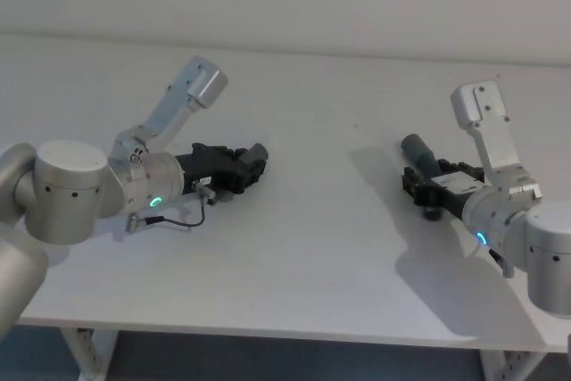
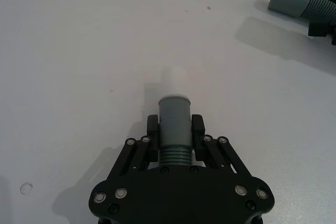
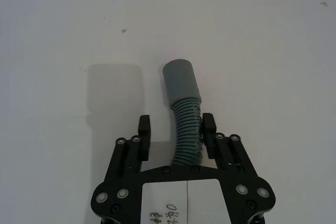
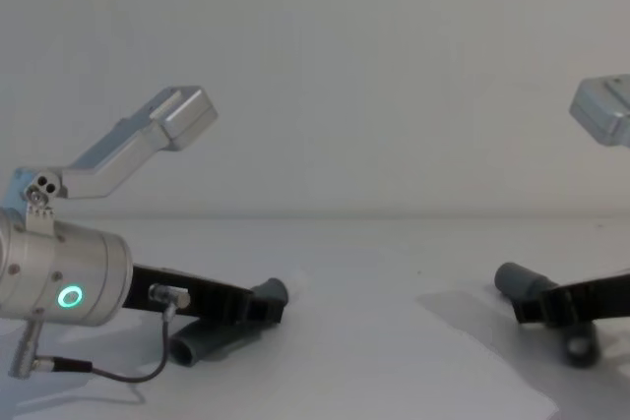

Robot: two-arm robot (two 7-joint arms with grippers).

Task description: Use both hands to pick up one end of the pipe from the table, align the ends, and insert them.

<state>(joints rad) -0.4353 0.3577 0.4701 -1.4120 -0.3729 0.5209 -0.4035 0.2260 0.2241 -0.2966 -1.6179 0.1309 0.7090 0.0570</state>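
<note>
- Dark-grey curved plastic pipe piece with a smooth grey tip (image 2: 173,114): sits low over the wide matt white worktop (image 1: 321,256) on the robot's left. Its grey tip (image 2: 173,77) points away from the wrist, toward the middle.
- Black two-finger left gripper (image 2: 175,127): fingers (image 2: 153,129) closed on this piece, one pad on each side, just ahead of the ribs.
- Dark-grey ribbed plastic pipe piece with a wide smooth grey collar (image 3: 186,129): on the robot's right, well apart from the first piece. The collar (image 3: 181,80) lies low and tilted toward the middle; in the chest view the lower end reaches down to the worktop.
- Black two-finger right gripper (image 3: 176,128): fingers (image 3: 209,128) straddle the ribbed part. One pad touches and the other shows a gap, so I read them as open, not yet clamped.
- Step in hand, as judged: the pick-up. The left grasp looks made, the right grasp unfinished. Alignment and insertion are not begun.
- Next move calls for closing the right fingers squarely on the ribs and lifting both pieces. Then swing them inward until grey tip and collar share one axis, and push straight.
- Risk: the ribbed part probably flexes, so the collar may droop off-axis.
- Around: a thin dark cable (image 1: 183,220) loops at the left wrist beside its glowing green ring (image 1: 156,202); a plain pale wall stands behind. Nothing lies on the worktop between the two ends.
</note>
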